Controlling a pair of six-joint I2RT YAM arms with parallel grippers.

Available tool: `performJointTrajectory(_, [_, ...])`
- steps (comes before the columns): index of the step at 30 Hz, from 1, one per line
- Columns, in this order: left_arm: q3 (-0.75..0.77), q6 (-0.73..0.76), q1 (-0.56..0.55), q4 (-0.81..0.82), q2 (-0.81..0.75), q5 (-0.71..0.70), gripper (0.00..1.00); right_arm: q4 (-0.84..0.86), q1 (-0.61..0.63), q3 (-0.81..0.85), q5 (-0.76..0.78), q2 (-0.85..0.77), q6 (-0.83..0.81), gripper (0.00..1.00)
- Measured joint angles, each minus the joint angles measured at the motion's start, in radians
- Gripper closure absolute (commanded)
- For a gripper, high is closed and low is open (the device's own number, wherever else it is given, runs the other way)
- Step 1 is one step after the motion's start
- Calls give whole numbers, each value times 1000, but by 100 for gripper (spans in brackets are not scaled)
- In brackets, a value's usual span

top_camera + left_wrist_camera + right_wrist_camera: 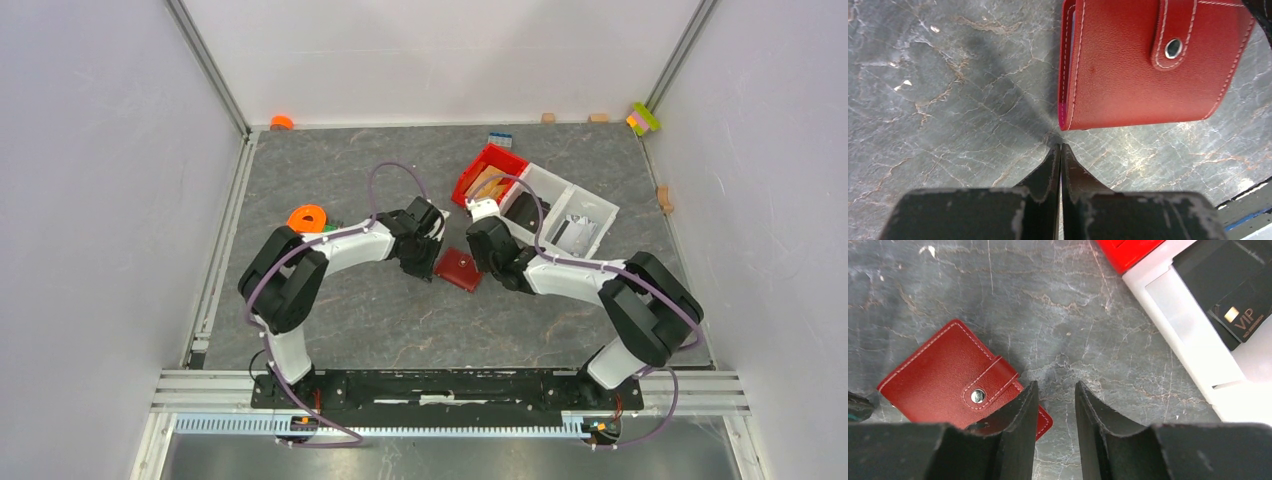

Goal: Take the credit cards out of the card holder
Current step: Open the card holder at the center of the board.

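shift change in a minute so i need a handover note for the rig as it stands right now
Left gripper: shut, empty, tips just short of the card holder's corner.
Right gripper: open, empty, at the holder's corner near the snap strap.
Card holder: flat on the table between both grippers, closed, strap fastened.
Done: nothing yet.
Left: unsnap, open it, pull the cards out.
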Motion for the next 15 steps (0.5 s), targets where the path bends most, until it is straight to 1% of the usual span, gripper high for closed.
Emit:
performJointTrajectory(2, [0, 0, 0, 1, 19, 4, 96, -17, 0, 3, -2, 13, 0, 65])
performJointTrajectory(4, [2, 0, 0, 3, 25, 8, 96, -32, 0, 5, -14, 21, 2, 69])
performJointTrajectory(7, [16, 0, 2, 15, 40, 16, 97, -47, -2, 5, -75, 31, 8, 75])
performJointTrajectory(8, [23, 0, 5, 22, 47, 27, 97, -51, -2, 5, -102, 31, 12, 75])
performJointTrajectory(12, [49, 0, 22, 33, 72, 53, 96, -43, -4, -6, -204, 22, 23, 74])
performJointTrajectory(15, [57, 0, 47, 53, 84, 72, 95, -34, -7, -40, -256, -12, 29, 67])
